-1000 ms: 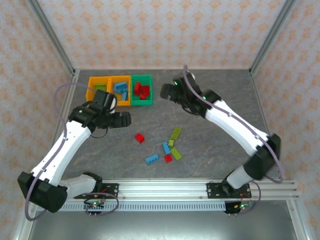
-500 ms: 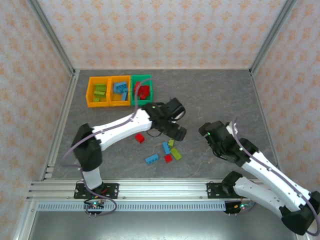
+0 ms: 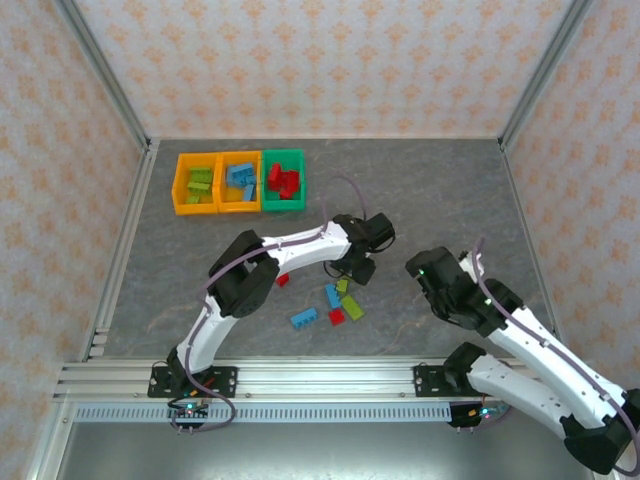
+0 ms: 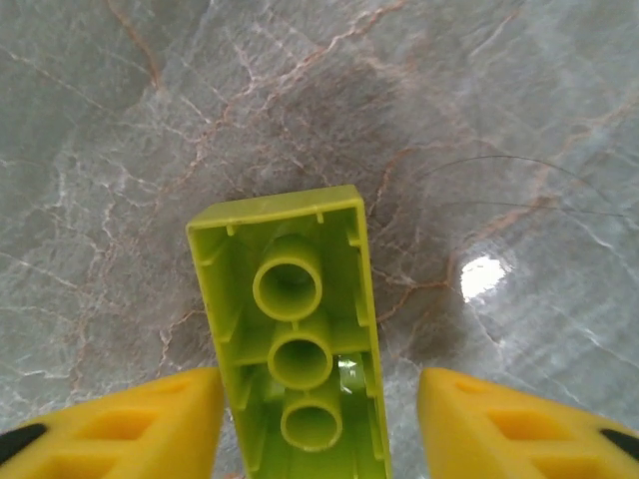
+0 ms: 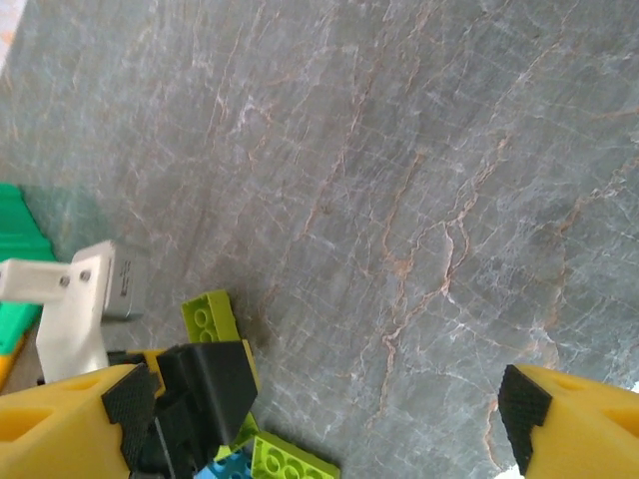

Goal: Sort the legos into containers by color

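Left gripper [image 3: 361, 267] poised on a lime lego [image 4: 295, 339]
Above: it hangs over the loose legos [image 3: 332, 296], well apart from the lime-stocked bin [image 3: 180, 186]. Left wrist: fingers [image 4: 120, 424] spread astride the lego; centre before closing. Right wrist: right gripper [image 5: 324, 399] gapes empty.

The left arm [image 3: 290, 245] was folded sharply at the elbow and stretched out to the right, and the left end effector [image 3: 362, 262] was pointed downward with its fingers [image 4: 130, 424] spread apart. The right arm [image 3: 530, 340] was doubled back from a low elbow, and the right end effector [image 3: 428, 272] was held with its fingers [image 5: 574, 419] set wide apart.
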{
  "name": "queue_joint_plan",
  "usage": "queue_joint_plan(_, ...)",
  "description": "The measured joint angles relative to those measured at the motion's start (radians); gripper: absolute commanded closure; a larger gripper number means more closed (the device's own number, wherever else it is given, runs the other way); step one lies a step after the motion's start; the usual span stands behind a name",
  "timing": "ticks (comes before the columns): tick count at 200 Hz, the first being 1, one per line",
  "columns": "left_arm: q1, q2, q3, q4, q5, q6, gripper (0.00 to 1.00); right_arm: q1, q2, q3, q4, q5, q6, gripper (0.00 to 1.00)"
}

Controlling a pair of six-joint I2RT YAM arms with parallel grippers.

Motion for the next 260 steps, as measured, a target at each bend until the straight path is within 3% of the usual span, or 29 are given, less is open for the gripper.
queue_joint_plan(54,0.004,0.005,0.002,0.000,-0.005,0.000,0.73,0.000,0.126,0.098,0.054,-0.172,-0.133,0.11)
queue_joint_plan(86,0.029,-0.008,-0.008,0.007,0.003,-0.002,0.75,0.000,0.124,0.098,0.095,-0.265,-0.167,0.11)
queue_joint_plan(120,0.122,-0.106,-0.019,0.006,0.006,-0.012,0.75,0.000,0.091,0.098,0.188,-0.312,-0.169,0.11)
queue_joint_plan(146,0.243,-0.216,0.022,-0.009,0.006,-0.012,0.75,0.001,0.120,0.101,0.268,-0.337,-0.166,0.11)
queue_joint_plan(180,0.472,-0.294,0.110,-0.012,0.018,-0.010,0.75,0.004,0.203,0.130,0.307,-0.355,-0.169,0.11)
queue_joint_plan(224,0.777,-0.277,0.173,-0.037,0.021,-0.008,0.75,0.008,0.226,0.135,0.333,-0.361,-0.169,0.11)
queue_joint_plan(260,0.946,-0.186,0.238,-0.055,0.020,-0.016,0.74,0.010,0.235,0.137,0.338,-0.361,-0.166,0.11)
